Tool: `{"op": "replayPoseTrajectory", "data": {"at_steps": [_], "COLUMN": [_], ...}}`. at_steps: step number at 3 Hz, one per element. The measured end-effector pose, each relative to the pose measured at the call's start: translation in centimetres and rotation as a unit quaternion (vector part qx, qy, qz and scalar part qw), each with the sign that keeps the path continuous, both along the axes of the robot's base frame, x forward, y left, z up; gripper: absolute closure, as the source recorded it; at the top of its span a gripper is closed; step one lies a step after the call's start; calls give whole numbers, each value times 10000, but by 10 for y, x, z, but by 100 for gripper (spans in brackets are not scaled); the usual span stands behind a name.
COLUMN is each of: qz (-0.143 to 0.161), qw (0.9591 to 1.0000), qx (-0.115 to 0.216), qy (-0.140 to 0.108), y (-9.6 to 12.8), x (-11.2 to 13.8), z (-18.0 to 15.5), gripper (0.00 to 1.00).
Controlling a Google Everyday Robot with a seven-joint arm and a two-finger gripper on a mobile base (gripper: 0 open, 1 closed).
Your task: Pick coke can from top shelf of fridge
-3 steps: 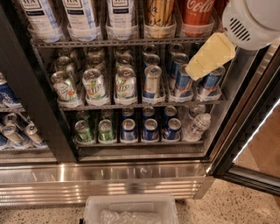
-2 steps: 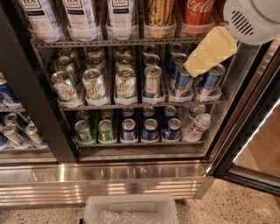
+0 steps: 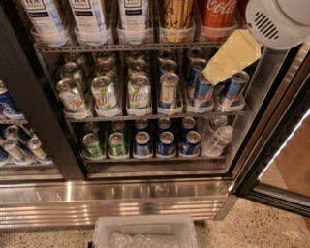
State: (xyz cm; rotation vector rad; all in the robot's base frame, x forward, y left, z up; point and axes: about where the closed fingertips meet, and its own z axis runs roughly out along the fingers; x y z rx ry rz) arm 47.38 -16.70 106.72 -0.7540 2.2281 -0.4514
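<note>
The coke can, red-orange with white script, stands in a clear cup holder at the right end of the top shelf of the fridge; only its lower part shows. My gripper, yellow under a white arm housing, hangs just right of and below the can, in front of the shelf's right end. It partly covers the blue cans on the rack beneath. Nothing is visibly held.
White tea cans and a gold can stand left of the coke can. Lower racks hold 7up cans, blue cans and water bottles. The glass door stands open at right. A clear plastic bin sits on the floor.
The gripper has risen slightly toward the top shelf. The cans and the fridge have not moved.
</note>
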Motion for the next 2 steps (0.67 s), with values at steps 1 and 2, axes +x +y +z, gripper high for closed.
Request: {"op": "replayPoseTrajectory", "data": {"at_steps": [1,2], "qz": [-406,-407], "qw": [9990,9990], "qx": [183,183], "qy": [-101,-101], "y": [-2,-2], "x": [4,4], "z": [0,0], "gripper": [0,0]}}
